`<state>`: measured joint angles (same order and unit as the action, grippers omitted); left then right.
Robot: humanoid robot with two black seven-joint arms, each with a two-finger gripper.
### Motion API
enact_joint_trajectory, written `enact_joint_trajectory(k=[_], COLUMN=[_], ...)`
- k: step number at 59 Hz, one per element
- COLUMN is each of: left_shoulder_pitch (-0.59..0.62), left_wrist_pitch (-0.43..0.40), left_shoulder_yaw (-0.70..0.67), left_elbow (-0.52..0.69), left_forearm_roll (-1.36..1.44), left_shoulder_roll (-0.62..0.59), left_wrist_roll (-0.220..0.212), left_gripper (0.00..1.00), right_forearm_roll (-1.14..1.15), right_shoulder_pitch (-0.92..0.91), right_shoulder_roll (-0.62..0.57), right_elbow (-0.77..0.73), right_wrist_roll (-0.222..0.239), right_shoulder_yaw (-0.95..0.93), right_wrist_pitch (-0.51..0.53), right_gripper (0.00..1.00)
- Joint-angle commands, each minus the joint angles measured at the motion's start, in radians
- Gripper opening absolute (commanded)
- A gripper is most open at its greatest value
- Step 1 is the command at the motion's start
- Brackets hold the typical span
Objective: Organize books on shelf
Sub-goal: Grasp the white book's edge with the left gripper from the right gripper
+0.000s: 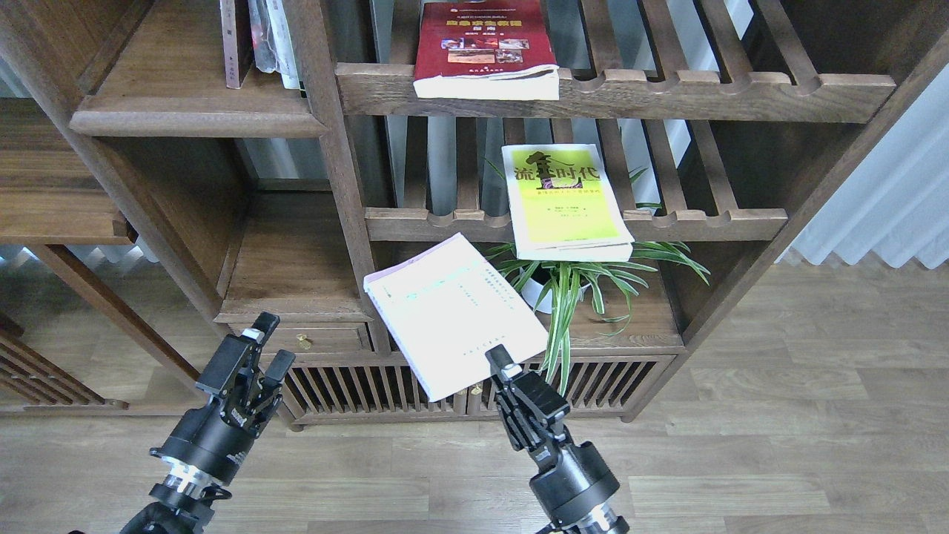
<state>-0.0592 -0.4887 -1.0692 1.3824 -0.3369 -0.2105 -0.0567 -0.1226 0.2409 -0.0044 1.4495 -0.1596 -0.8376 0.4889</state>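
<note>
With the right jaws (501, 368) clamped on the near corner of the white-lavender book (452, 315) at frame centre, tilt it upright before aiming for the shelf (185, 122) upper left, while the left jaws (259, 347) hang parted, empty.

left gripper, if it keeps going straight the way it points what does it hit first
Probably the small drawer under the solid shelf; the left gripper points up and away toward it. Depth is unclear.
</note>
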Motion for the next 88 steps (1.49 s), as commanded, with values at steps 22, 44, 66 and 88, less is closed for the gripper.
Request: enact_joint_trajectory(k=[22, 44, 66, 88], left_shoulder_pitch=[0.041, 0.050, 0.144, 0.183], left_wrist_pitch=[0.000, 0.000, 0.000, 0.000], left_shoulder_yaw=[0.051, 0.072, 0.187, 0.219], left_elbow=[0.000, 0.000, -0.002, -0.003], left_forearm_roll=[0.001, 0.006, -0.053, -0.146], left_shoulder_roll=[0.053, 0.020, -0.090, -0.095], left_wrist_roll=[-0.003, -0.003, -0.114, -0.224], left_gripper=[0.99, 1.00, 0.99, 0.98], right_forearm_roll=[0.038, 0.040, 0.037, 0.035], right_shoulder_pitch=[-0.006, -0.006, -0.008, -0.006], right_shoulder_roll=[0.004, 0.004, 0.004, 0.004], right_elbow=[-0.017, -0.017, -0.014, -0.014], right_wrist_roll=[0.006, 0.025, 0.035, 0.049], right_shoulder_yaw=[0.002, 0.032, 0.046, 0.048], right_wrist_pitch=[0.000, 0.000, 0.000, 0.000], right_gripper=[0.03, 0.03, 0.03, 0.04])
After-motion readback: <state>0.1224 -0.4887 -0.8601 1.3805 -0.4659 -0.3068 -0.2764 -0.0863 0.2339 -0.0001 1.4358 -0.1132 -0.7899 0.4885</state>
